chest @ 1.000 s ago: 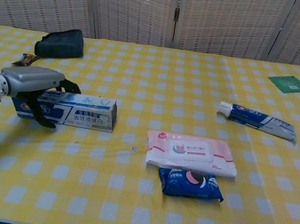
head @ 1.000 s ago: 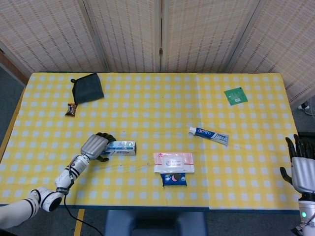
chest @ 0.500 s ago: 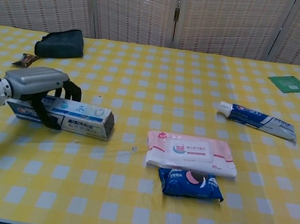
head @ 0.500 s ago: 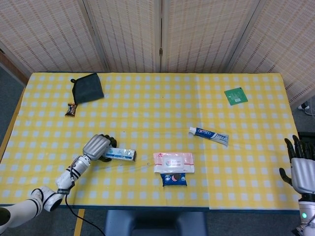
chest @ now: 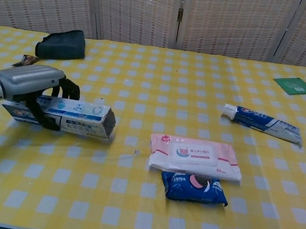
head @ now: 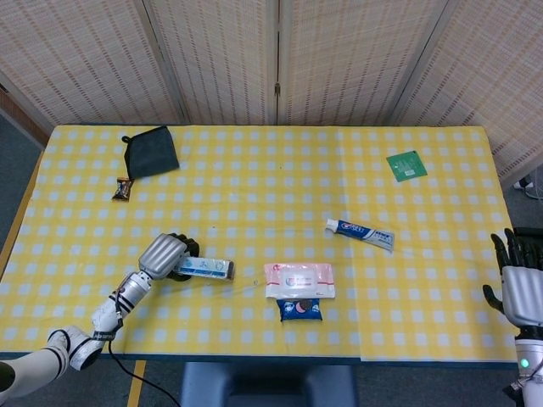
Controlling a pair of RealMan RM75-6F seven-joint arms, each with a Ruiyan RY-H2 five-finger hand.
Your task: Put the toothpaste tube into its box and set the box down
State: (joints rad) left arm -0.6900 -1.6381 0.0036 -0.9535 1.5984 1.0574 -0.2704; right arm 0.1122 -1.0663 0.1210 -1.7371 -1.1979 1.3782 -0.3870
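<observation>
Toothpaste box (chest: 65, 115) gripped by left hand (chest: 30, 84), fingers wrapped round its left end, at table's (head: 254, 186) left front; open end faces right. Right hand (head: 519, 284) at table's right front edge, fingers spread, holding nothing. Wipes pack (chest: 195, 156) centre front. Toothpaste tube (chest: 262, 122) lying flat right of centre, well apart from box. Blue snack packet (chest: 194, 188) just before wipes.

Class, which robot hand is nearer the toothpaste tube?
Right. The right robot hand hangs off the table edge beyond the tube; the left robot hand, gripping the box, is farther.
</observation>
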